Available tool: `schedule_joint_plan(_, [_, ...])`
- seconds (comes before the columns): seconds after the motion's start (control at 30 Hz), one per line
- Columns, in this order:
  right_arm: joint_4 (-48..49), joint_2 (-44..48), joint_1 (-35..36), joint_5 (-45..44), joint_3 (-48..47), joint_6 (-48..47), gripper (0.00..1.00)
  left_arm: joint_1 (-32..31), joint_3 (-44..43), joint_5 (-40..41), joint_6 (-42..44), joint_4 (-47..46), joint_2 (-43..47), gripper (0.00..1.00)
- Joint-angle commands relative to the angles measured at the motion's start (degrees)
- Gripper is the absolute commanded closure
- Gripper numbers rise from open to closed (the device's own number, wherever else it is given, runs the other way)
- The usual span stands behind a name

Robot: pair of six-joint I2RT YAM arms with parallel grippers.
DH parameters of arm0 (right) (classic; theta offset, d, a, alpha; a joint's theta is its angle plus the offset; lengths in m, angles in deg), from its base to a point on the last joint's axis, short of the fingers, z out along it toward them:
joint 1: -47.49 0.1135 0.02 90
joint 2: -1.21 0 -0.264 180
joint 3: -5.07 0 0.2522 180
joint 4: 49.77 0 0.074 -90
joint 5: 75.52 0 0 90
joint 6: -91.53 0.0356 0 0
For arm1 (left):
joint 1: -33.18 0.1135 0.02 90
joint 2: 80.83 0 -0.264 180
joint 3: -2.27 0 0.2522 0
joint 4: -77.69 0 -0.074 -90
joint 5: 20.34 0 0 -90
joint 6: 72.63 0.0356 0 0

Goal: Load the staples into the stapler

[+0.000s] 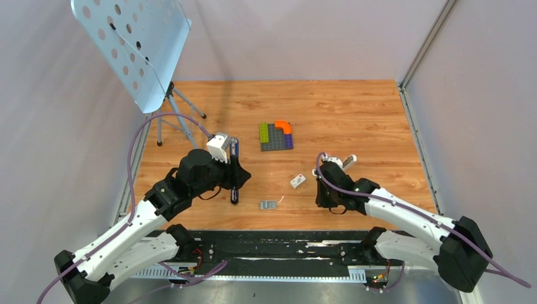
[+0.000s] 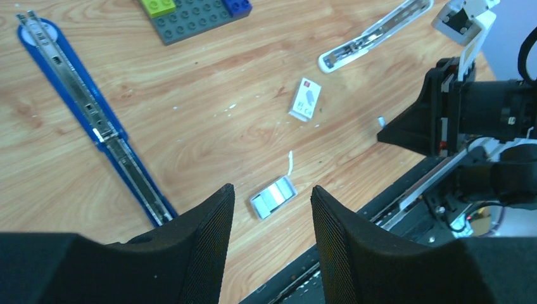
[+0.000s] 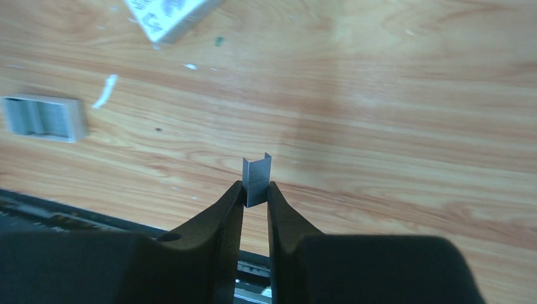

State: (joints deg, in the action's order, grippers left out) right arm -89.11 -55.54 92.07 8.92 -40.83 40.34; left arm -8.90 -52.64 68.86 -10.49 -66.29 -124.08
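closest to the lens, right wrist view: your right claw (image 3: 255, 197), jaws nearly together, pinching a short grey staple strip (image 3: 257, 174) by its lower end. strip stands upright btwn the fingertips, u-shaped end showing on top, wood of the worktop (image 3: 392, 95) behind it.

your left claw (image 2: 271, 195) is abt half spread w/ nothing btwn the jaws. it hangs over the left half of the worktop. a second staple block (image 2: 273, 197) lies flat on the wood, seen right in the gap, not touched. a thin white scrap (image 2: 290, 163) lies just beyond it.

stapler (image 2: 95, 120): blue, opened out flat w/ the silver channel up. it lies on the worktop left of the left claw in that wrist view, running diagonally away. its near end goes behind the left finger, and in the top view the left wrist hides part of it.

white box (image 1: 298, 181) of staples lies btwn your two claws, apart from both. white plastic bar (image 2: 373, 38) lies further out, near the right claw. block plate (image 1: 276, 136) sits farther back, mid-worktop. pale blue perforated stand (image 1: 133, 50) is at back left.
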Motion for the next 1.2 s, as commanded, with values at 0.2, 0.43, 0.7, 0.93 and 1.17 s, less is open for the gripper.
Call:
schedule_joint_plan(0.2, [-9.02, -13.71, -0.75, -5.47, -6.01, 1.11, 0.79, 0.34, -0.66, 4.93, 6.3, 6.86, 2.95, 0.49])
schedule_joint_plan(0.43, [-6.49, -16.88, -0.71, -2.83, -7.43, 3.0, 0.74, 0.31, 0.28, 4.61, 6.15, 7.13, 4.2, 0.49])
schedule_joint_plan(0.7, [-7.2, -20.2, -0.62, -2.98, -9.43, 2.0, 0.71, 0.34, -0.14, 4.13, 6.33, 7.63, 4.15, 0.48])
schedule_joint_plan(0.93, [-9.52, -17.35, -0.74, -3.38, -11.72, -0.76, 0.67, 0.33, -1.01, 4.58, 6.64, 9.41, 4.85, 0.48])
schedule_joint_plan(1.17, [-10.83, -21.07, -0.85, -4.29, -11.82, 1.48, 0.67, 0.34, -1.99, 4.32, 7.51, 11.38, 6.35, 0.48])
